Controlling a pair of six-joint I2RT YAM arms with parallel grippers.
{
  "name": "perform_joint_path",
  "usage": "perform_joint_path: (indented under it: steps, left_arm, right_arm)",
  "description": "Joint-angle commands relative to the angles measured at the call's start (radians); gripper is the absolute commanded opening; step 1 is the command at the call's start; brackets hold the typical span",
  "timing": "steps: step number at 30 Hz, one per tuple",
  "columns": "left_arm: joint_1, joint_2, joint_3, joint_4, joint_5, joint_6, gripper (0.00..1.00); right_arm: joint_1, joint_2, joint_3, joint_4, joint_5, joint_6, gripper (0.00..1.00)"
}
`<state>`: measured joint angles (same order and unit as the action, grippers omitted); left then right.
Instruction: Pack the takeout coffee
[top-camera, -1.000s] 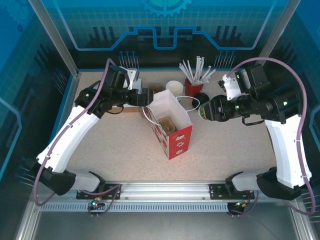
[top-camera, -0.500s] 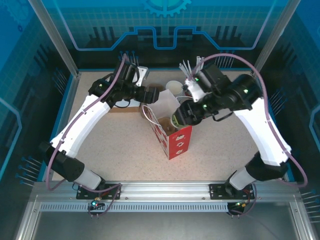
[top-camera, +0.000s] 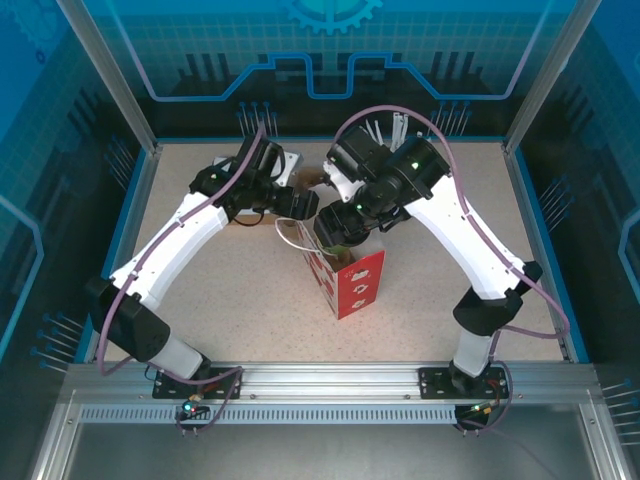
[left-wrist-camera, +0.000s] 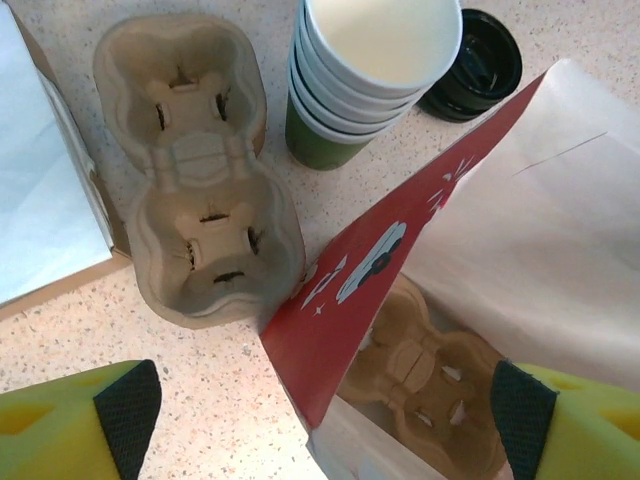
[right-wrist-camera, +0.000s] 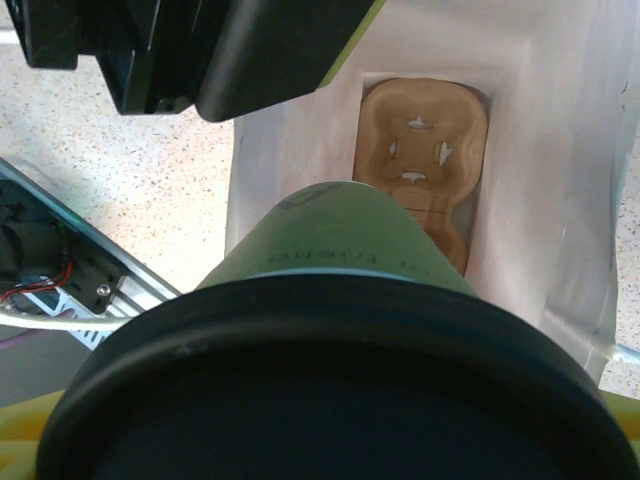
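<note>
The takeout coffee (right-wrist-camera: 330, 240) is an olive-green cup with a black lid (right-wrist-camera: 330, 390). My right gripper (top-camera: 338, 226) is shut on it and holds it over the open mouth of the red paper bag (top-camera: 352, 282). A brown pulp cup carrier (right-wrist-camera: 425, 150) lies at the bottom of the bag. My left gripper (left-wrist-camera: 325, 410) is open at the bag's back left rim. Its black pads (left-wrist-camera: 128, 410) stand wide apart on either side of the red wall (left-wrist-camera: 380, 270).
Behind the bag on the table are a second pulp carrier (left-wrist-camera: 195, 170), a stack of white-rimmed cups (left-wrist-camera: 360, 80) and a loose black lid (left-wrist-camera: 475, 65). A white sheet (left-wrist-camera: 40, 200) lies at the left. The left arm (right-wrist-camera: 200, 50) hangs close above the bag's rim.
The right arm has swung left from the table's right side, carrying the cup to above the bag's mouth. The left gripper has shifted slightly toward the bag's rim.
</note>
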<state>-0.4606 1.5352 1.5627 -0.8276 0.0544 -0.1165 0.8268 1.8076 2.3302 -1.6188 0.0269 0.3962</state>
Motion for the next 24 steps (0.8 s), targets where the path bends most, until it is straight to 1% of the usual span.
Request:
perform_joint_path:
  steps: [1, 6, 12, 24]
  left_arm:
    - [0.008, -0.041, -0.03, 0.027, 0.035, -0.024, 0.87]
    - [0.008, -0.052, -0.061, 0.037, 0.044, -0.037, 0.82]
    - [0.009, -0.069, -0.089, 0.056, 0.065, -0.061, 0.79]
    - [0.008, -0.08, -0.108, 0.055, 0.084, -0.052, 0.79]
  right_arm:
    - [0.015, 0.019, 0.013, -0.047, 0.038, -0.002, 0.8]
    - [0.021, 0.04, -0.028, -0.054, 0.032, -0.011, 0.8]
    - [0.026, 0.056, -0.072, -0.048, 0.027, -0.019, 0.8]
    - [0.006, 0.05, -0.193, -0.001, 0.008, -0.02, 0.81]
